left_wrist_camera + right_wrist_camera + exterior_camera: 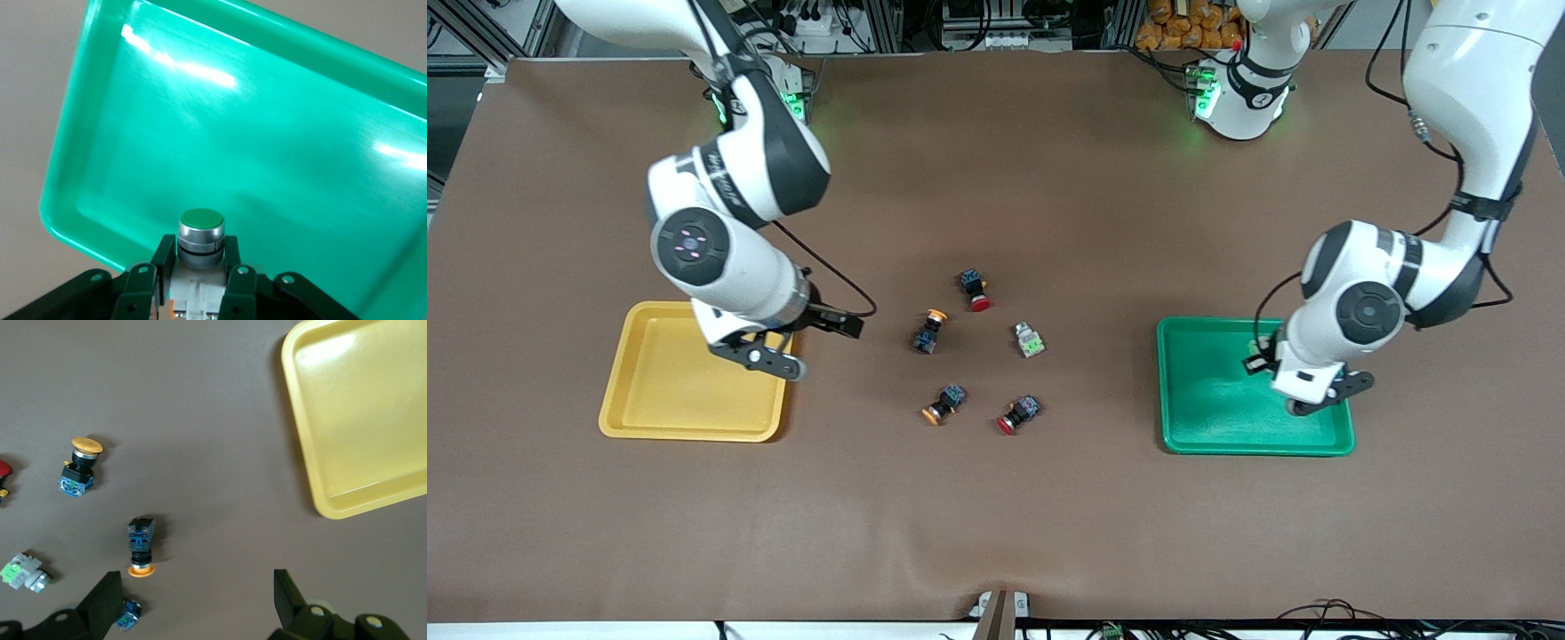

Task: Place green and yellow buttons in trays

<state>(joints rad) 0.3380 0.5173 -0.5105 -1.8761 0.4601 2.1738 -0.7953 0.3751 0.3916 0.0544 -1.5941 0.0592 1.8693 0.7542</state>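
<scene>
The green tray [1209, 418] lies at the left arm's end of the table. My left gripper [1261, 357] hangs over it, shut on a whitish-grey button with a green cap [200, 230]; the tray fills the left wrist view [267, 133]. The yellow tray [667, 391] lies at the right arm's end. My right gripper [831, 322] is open and empty over bare table beside the yellow tray [360, 407]. On the table's middle lie a second green button [1030, 340] and two yellow-capped buttons [930, 330] [943, 403]. The right wrist view also shows them [23, 572] [83, 463] [141, 547].
Two red-capped black-and-blue switches lie among the buttons, one farther from the front camera [975, 291], one nearer [1018, 414]. The brown table cover [996, 533] has wide bare room toward the front camera. Both trays hold nothing.
</scene>
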